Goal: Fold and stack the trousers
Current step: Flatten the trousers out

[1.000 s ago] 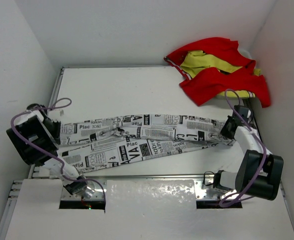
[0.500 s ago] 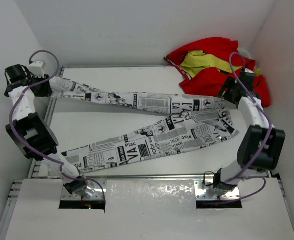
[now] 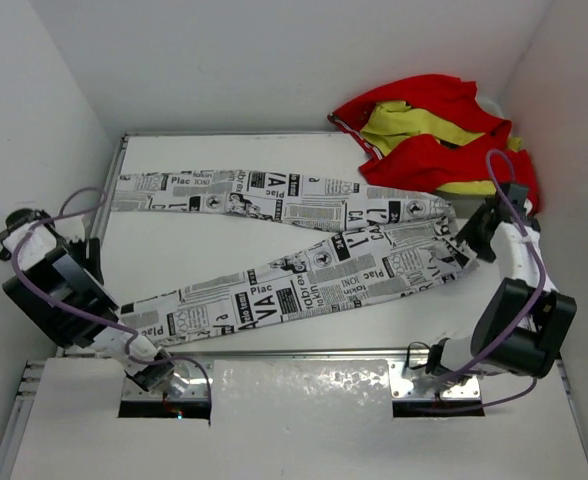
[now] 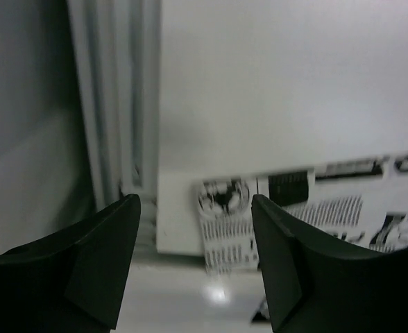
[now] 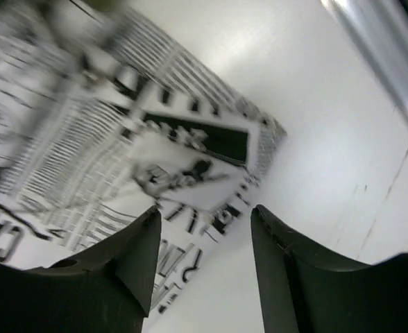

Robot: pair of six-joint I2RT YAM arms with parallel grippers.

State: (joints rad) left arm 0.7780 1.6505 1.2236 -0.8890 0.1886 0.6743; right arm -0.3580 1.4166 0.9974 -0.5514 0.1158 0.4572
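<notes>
The trousers [image 3: 304, 270], white with black newspaper print, lie flat on the table [image 3: 224, 155] in a sideways V. The waist is at the right and the two legs splay out to the left. My left gripper [image 3: 22, 222] hangs beyond the table's left edge, apart from the cloth. In the left wrist view this gripper [image 4: 194, 205] is open and empty, with the end of the near trouser leg [image 4: 225, 208] ahead. My right gripper [image 3: 480, 240] is beside the waist. The right wrist view shows that gripper [image 5: 204, 215] open above the waist corner [image 5: 190, 149], holding nothing.
A red and yellow garment [image 3: 434, 140] is heaped at the back right corner, close to the right arm. A metal rail [image 4: 114, 104] runs along the table's left edge. White walls close in on three sides.
The far leg was swung away from the near leg toward the back left. Both grippers have since opened and let go, and both arms drew back toward the near side.
</notes>
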